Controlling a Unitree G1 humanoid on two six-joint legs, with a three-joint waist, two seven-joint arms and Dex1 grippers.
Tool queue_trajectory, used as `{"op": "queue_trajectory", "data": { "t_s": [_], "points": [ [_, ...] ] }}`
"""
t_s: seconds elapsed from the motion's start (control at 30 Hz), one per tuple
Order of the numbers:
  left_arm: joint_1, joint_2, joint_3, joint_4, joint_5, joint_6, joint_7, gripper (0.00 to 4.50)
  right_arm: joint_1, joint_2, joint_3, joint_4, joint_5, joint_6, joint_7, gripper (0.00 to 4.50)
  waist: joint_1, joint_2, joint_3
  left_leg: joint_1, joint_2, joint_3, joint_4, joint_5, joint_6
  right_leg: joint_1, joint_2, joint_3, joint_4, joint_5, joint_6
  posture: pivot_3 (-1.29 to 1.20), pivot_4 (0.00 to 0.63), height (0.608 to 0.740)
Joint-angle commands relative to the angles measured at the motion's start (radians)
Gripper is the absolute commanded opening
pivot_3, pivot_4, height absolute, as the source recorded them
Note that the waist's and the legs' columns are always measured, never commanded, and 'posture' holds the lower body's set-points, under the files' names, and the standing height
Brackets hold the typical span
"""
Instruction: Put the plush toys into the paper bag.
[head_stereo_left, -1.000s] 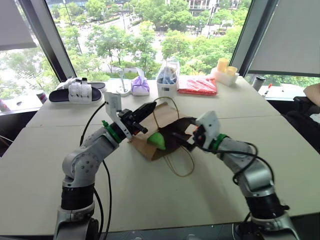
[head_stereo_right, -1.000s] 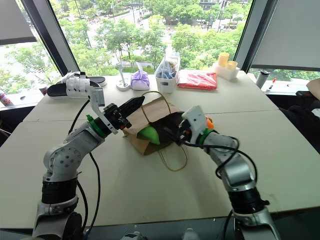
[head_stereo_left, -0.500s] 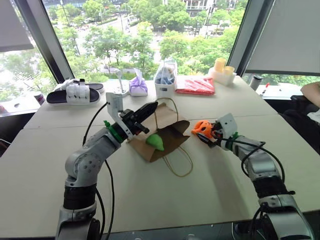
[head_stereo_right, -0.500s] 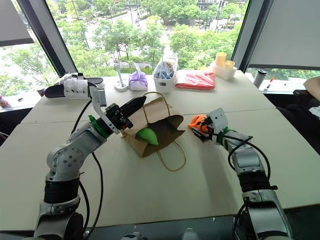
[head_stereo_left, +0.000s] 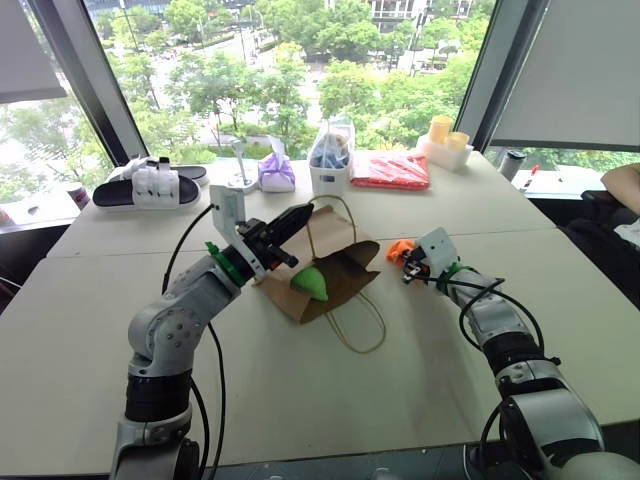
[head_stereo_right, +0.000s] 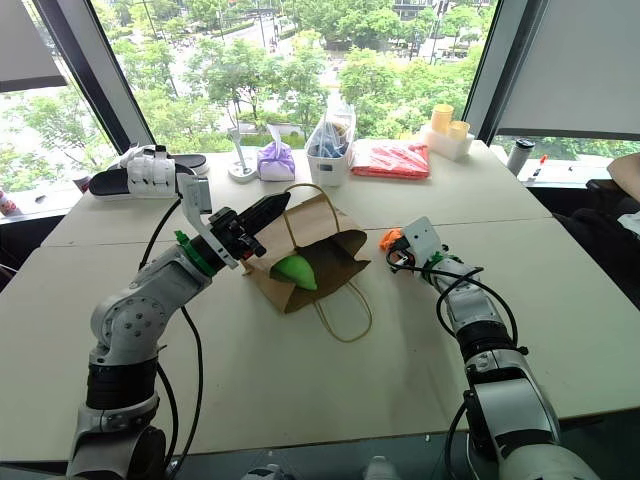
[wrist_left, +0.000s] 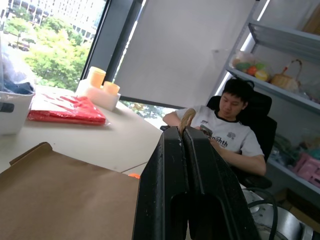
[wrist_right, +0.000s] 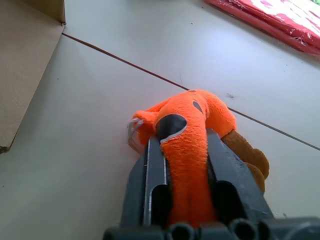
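The paper bag (head_stereo_left: 325, 262) lies on its side at the centre of the table (head_stereo_left: 300, 390), mouth toward 4 o'clock. The left gripper (head_stereo_left: 283, 228), at 10 o'clock of the bag, has its 2 fingers pressed together on a tan handle (wrist_left: 187, 118), probably to lift the mouth open. The green toy (head_stereo_left: 311, 282) already sits in that mouth. At 3 o'clock, the right gripper (wrist_right: 182, 150) is clamped around the orange toy (wrist_right: 192, 125), which rests on the table, ready for carrying.

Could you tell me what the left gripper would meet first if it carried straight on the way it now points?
Probably nothing nearby: the left gripper, shut on the paper bag's handle, points up over the bag's top edge, toward the red packet, though depth is unclear.
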Motion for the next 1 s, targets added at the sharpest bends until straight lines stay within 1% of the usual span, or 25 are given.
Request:
{"op": "queue_trajectory", "data": {
  "t_s": [0.03, 0.17, 0.27, 0.33, 0.4, 0.47, 0.53, 0.6, 0.73, 0.8, 0.9, 0.93, 1.0],
  "points": [
    [-0.017, 0.013, 0.006, -0.016, -0.001, -0.018, -0.011, 0.0, 0.1, -0.061, -0.052, -0.322, 0.058, 0.123, 0.054, 0.4, 0.007, 0.0, 0.0, -0.001, 0.0, -0.001, 0.0, 0.0, 0.0, 0.0, 0.0, 0.0, 0.0, 0.0, 0.0, 0.0, 0.15, 0.74],
    [-0.018, 0.016, 0.014, -0.011, -0.012, -0.014, -0.011, 0.0, 0.279, -0.122, -0.114, -0.83, 0.185, 0.409, 0.108, 0.4, 0.007, 0.0, 0.0, -0.004, 0.0, -0.002, 0.001, 0.0, 0.0, -0.003, 0.0, 0.0, 0.0, 0.0, 0.0, 0.0, 0.15, 0.74],
    [-0.022, 0.015, 0.01, -0.005, -0.013, -0.013, -0.011, 0.0, 0.377, -0.131, -0.135, -1.107, 0.297, 0.611, 0.115, 0.4, 0.005, 0.0, 0.0, -0.003, 0.0, -0.002, 0.001, 0.0, 0.001, -0.002, 0.0, 0.0, 0.0, 0.0, 0.0, 0.0, 0.15, 0.74],
    [-0.025, 0.014, 0.01, -0.004, -0.018, -0.008, -0.01, 0.0, 0.405, -0.114, -0.122, -1.221, 0.334, 0.697, 0.094, 0.4, 0.005, 0.0, 0.0, -0.002, 0.0, -0.002, 0.0, -0.002, 0.003, -0.002, 0.0, 0.0, 0.001, 0.0, 0.0, 0.0, 0.15, 0.74],
    [-0.025, 0.015, 0.01, -0.005, -0.023, -0.004, -0.012, 0.0, 0.402, -0.073, -0.103, -1.257, 0.352, 0.751, 0.055, 0.4, 0.005, 0.0, 0.0, -0.002, 0.0, -0.002, 0.001, -0.003, 0.005, -0.002, 0.001, 0.0, 0.001, 0.0, 0.0, 0.0, 0.15, 0.74],
    [-0.026, 0.016, 0.01, -0.004, -0.026, -0.001, -0.014, 0.0, 0.394, -0.037, -0.064, -1.255, 0.339, 0.761, 0.023, 0.4, 0.008, 0.0, 0.0, -0.002, 0.0, -0.002, 0.001, -0.003, 0.005, -0.001, 0.0, 0.0, 0.001, 0.0, 0.0, 0.0, 0.15, 0.74],
    [-0.026, 0.012, 0.007, -0.011, -0.029, 0.003, -0.008, 0.0, 0.382, 0.029, -0.021, -1.217, 0.329, 0.754, -0.016, 0.4, 0.008, 0.0, 0.0, -0.002, 0.0, -0.002, 0.002, -0.003, 0.005, -0.001, 0.0, 0.0, 0.001, 0.0, 0.0, 0.0, 0.15, 0.74],
    [-0.026, 0.009, 0.007, -0.019, -0.035, 0.007, -0.002, 0.0, 0.367, 0.083, 0.033, -1.163, 0.307, 0.724, -0.038, 0.4, 0.008, 0.0, 0.0, -0.002, 0.0, -0.002, 0.001, -0.002, 0.003, -0.001, 0.0, 0.0, 0.001, 0.0, 0.0, 0.0, 0.15, 0.74],
    [-0.023, 0.008, 0.006, -0.033, -0.046, 0.017, 0.006, 0.0, 0.324, 0.143, 0.097, -1.046, 0.266, 0.642, -0.048, 0.4, 0.006, 0.0, 0.0, -0.002, 0.0, -0.002, 0.001, 0.0, 0.001, -0.001, 0.0, -0.001, 0.001, 0.0, 0.0, 0.0, 0.15, 0.74],
    [-0.021, 0.009, 0.006, -0.037, -0.053, 0.022, 0.009, 0.0, 0.291, 0.167, 0.116, -0.968, 0.237, 0.591, -0.057, 0.4, 0.006, 0.0, 0.0, -0.002, 0.0, -0.002, 0.001, 0.0, 0.001, -0.001, 0.0, 0.0, 0.001, 0.0, 0.0, 0.0, 0.15, 0.74],
    [-0.02, 0.009, 0.008, -0.043, -0.063, 0.029, 0.012, 0.0, 0.206, 0.236, 0.121, -0.783, 0.19, 0.477, -0.103, 0.4, 0.004, 0.0, 0.0, -0.002, 0.0, -0.002, 0.001, 0.0, 0.0, -0.001, 0.0, -0.001, 0.001, 0.0, 0.0, 0.0, 0.15, 0.74],
    [-0.02, 0.008, 0.009, -0.043, -0.064, 0.028, 0.015, 0.0, 0.174, 0.262, 0.122, -0.702, 0.162, 0.411, -0.135, 0.4, 0.002, 0.0, 0.0, -0.001, 0.0, -0.002, 0.001, 0.0, 0.0, -0.001, 0.0, -0.001, 0.001, 0.0, 0.0, 0.0, 0.15, 0.74],
    [-0.019, 0.006, 0.007, -0.044, -0.062, 0.024, 0.021, 0.0, 0.125, 0.284, 0.152, -0.569, 0.107, 0.296, -0.144, 0.4, 0.001, 0.0, 0.0, -0.001, 0.0, -0.002, 0.0, 0.0, -0.001, -0.001, 0.001, 0.0, 0.001, 0.0, 0.0, 0.0, 0.15, 0.74]
  ]
}}
